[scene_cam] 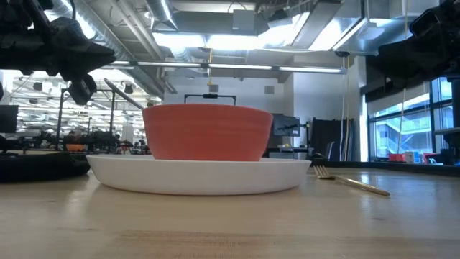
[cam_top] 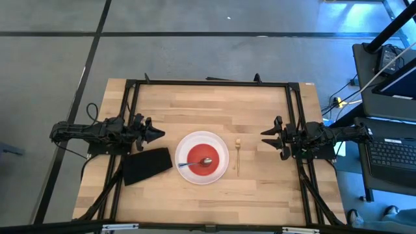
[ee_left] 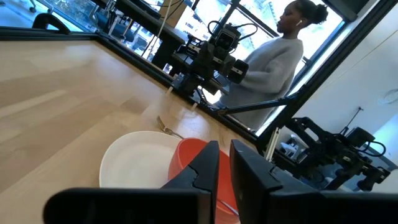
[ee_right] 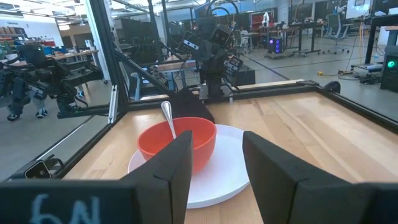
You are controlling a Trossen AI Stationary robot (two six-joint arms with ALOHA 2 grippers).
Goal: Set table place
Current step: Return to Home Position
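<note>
A round white plate lies on the light-wood table, near its middle. A red bowl stands on the plate. A silver spoon lies in the bowl, its handle leaning on the rim. A slim fork lies flat on the table, just right of the plate. My left gripper hovers left of the plate, its fingers a narrow gap apart, and is empty. My right gripper hovers right of the fork, open and empty.
A black folded cloth lies on the table left of the plate, below my left gripper. A black metal frame edges the table. A person stands beyond the table's right side.
</note>
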